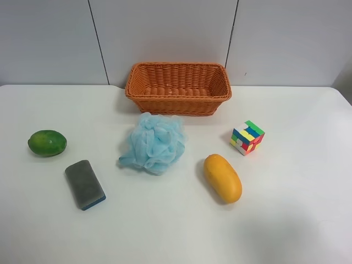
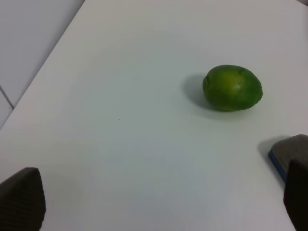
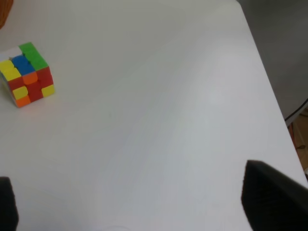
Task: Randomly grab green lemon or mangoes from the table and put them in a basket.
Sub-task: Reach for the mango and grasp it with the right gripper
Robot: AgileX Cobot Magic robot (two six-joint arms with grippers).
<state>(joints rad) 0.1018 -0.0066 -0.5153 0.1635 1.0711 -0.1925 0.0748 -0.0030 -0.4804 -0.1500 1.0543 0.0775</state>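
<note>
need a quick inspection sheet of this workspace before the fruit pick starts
surface: white table, no spills seen
job's things: green lemon and mango lying on the table, far apart; basket looks empty
clutter: blue bath pouf, sponge, puzzle cube
claws: left claw open, holding nothing; right claw open, holding nothing
cables: thin dark line past the table edge, possibly a cable
surroundings: grey panelled wall behind the basket
</note>
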